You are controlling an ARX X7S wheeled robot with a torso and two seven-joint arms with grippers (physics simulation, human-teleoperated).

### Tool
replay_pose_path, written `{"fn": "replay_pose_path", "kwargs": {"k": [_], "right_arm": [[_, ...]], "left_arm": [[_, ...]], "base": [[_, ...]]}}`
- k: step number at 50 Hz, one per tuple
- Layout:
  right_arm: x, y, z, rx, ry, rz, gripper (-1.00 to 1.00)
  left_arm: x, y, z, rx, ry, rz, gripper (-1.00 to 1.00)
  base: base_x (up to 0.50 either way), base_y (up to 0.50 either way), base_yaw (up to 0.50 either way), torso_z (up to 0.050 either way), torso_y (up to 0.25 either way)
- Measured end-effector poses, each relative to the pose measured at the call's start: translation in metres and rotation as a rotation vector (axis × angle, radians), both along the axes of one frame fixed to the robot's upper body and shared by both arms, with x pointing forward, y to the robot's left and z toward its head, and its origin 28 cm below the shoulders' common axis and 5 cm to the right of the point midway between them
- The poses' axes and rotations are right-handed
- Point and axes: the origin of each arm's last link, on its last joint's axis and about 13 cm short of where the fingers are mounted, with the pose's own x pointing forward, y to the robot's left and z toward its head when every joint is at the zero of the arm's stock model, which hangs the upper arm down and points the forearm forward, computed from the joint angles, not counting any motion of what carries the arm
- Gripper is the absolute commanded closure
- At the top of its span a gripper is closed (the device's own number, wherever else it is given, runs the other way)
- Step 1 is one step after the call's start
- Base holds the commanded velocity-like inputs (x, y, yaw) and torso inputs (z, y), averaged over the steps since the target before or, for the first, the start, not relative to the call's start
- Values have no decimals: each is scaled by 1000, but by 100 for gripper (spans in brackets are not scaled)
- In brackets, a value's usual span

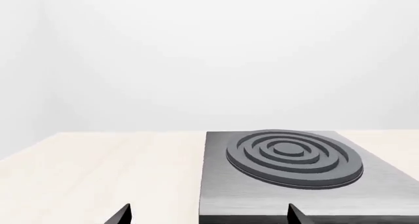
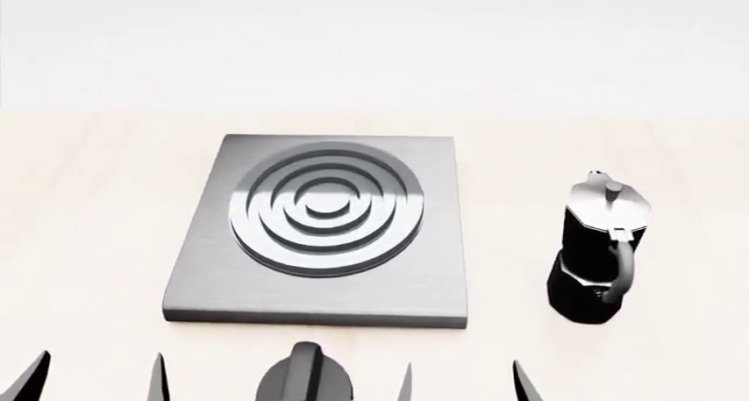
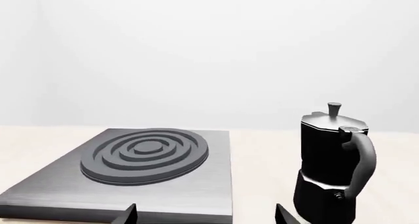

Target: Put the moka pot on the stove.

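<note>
Head view shows the pot [image 2: 597, 250] standing beside the stove [image 2: 445, 269], both grippers [image 2: 459, 382] open wide, holding nothing.

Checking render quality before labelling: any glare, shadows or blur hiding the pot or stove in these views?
Head view: bright sheen on the stove rings, moka pot sharp, only a faint shadow at its base. Right wrist view: even light, pot body nearly solid black. Left wrist view: stove crisp, pot out of frame.
</note>
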Motion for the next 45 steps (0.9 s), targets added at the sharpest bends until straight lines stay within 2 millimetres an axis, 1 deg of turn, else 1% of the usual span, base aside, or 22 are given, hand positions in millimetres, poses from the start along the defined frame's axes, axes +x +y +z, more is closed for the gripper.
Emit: {"fn": "replay_pose_path", "kwargs": {"k": [23, 36, 45], "right_arm": [[-2, 2, 0, 0, 0, 6, -100], [-2, 2, -2, -4, 4, -1, -100], [3, 1, -1, -14, 0, 22, -100]], "left_arm": [[1, 0, 1, 0, 5, -6, -100], [0, -1, 1, -8, 24, -17, -100], [-1, -4, 1, -14, 52, -40, -100]], "base": [[0, 114, 0, 0, 0], [0, 0, 0, 0, 0], [0, 0, 0, 0, 0]]}}
